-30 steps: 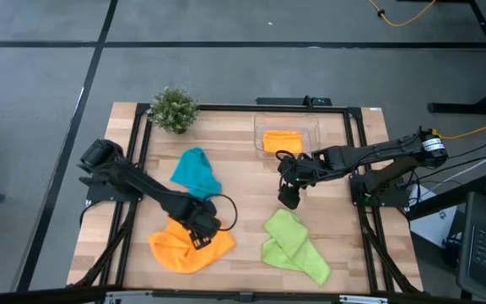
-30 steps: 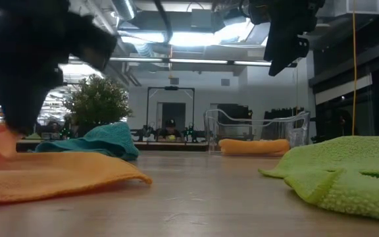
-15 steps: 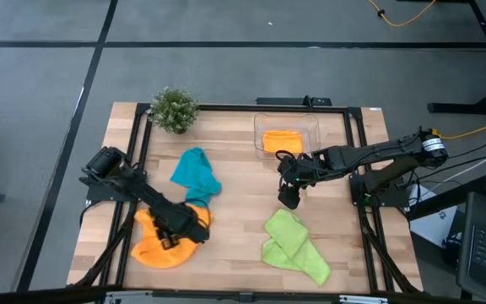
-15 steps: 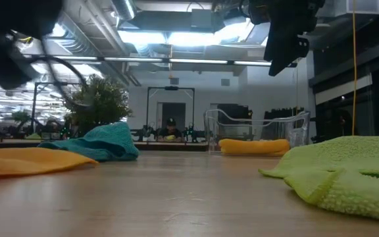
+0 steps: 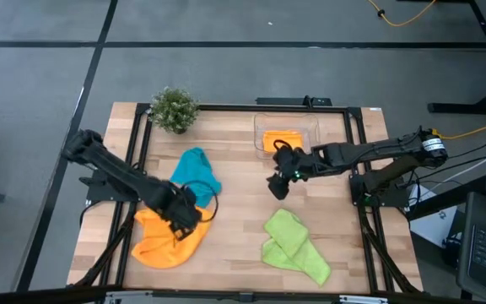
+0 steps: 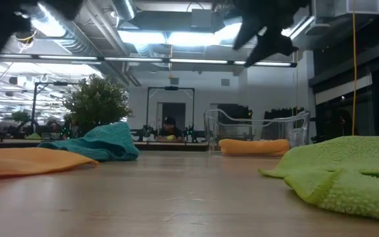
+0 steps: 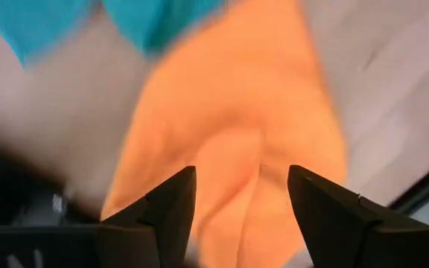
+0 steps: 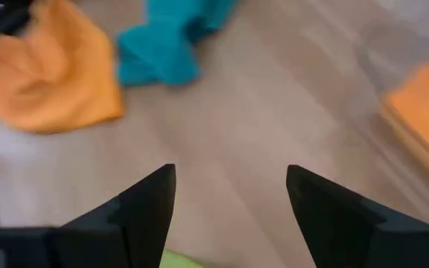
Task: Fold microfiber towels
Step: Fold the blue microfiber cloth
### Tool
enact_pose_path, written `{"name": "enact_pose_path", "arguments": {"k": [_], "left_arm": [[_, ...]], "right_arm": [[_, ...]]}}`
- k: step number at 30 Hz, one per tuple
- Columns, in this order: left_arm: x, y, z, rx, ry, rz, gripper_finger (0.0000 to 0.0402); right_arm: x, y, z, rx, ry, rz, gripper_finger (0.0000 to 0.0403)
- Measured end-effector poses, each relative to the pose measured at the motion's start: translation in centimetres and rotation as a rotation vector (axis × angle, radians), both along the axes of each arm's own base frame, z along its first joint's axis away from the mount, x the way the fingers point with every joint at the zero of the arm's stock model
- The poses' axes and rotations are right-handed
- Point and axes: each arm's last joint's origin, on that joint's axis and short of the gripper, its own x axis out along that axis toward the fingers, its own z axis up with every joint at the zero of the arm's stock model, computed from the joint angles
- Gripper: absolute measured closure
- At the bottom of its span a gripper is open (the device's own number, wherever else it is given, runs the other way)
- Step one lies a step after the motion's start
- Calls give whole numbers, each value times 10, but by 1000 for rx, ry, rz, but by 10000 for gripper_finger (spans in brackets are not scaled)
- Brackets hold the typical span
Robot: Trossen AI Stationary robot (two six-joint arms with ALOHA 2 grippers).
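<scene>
**Still three loose towels, both arms empty**

Clearly we have most of the folding ahead of us. Across the wooden surface (image 5: 243, 169), filling the middle of the high view, three towels lie unfolded. The orange towel (image 5: 165, 239) sprawls at lower left, rumpled, with one edge under our left arm. The lime green towel (image 5: 292, 245) lies at lower centre-right, partly doubled over itself. The teal towel (image 5: 196, 171) sits bunched at centre-left, just above the orange one and near it. A second orange towel (image 5: 282, 139) rests inside the clear tub (image 5: 260, 127) at upper centre, looking already folded. The potted plant (image 5: 174, 109) stands at upper left.

Our left gripper (image 5: 184, 213) hangs over the upper right edge of the loose orange towel, jaws spread and holding nothing; its wrist view shows orange cloth between and beyond them. Our right gripper (image 5: 278, 183) hovers over bare wood at centre, between the tub and the green towel, jaws likewise released and empty.

As we judge it, the risks are these: a pinch on the orange towel could catch the neighbouring teal cloth and drag both, and grabbing a rumpled layer rather than a true corner would give a crooked fold.
</scene>
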Motion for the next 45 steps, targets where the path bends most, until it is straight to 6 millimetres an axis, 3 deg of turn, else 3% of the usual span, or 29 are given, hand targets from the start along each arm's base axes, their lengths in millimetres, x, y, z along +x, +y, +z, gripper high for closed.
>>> {"name": "enact_pose_path", "arguments": {"k": [5, 9, 14, 18, 24, 34, 45], "left_arm": [[-10, 28, 30, 52, -190, 22, 194], [-22, 42, 49, 108, -319, 19, 194], [-27, 49, 61, 209, -465, 52, 194], [-26, 50, 62, 242, -488, 64, 194], [-22, 48, 59, 251, -471, 60, 194], [-18, 48, 56, 281, -464, 30, 194], [-17, 47, 56, 284, -476, 19, 194]], "right_arm": [[25, 5, -11, -41, -72, 194, 144], [55, 14, -41, -113, -85, 351, 144], [91, 17, -78, -228, -178, 391, 144], [114, 19, -104, -421, -251, 392, 144], [138, 21, -133, -491, -204, 412, 144], [187, 29, -144, -581, -144, 499, 144], [194, 27, -170, -641, 36, 452, 150]]}}
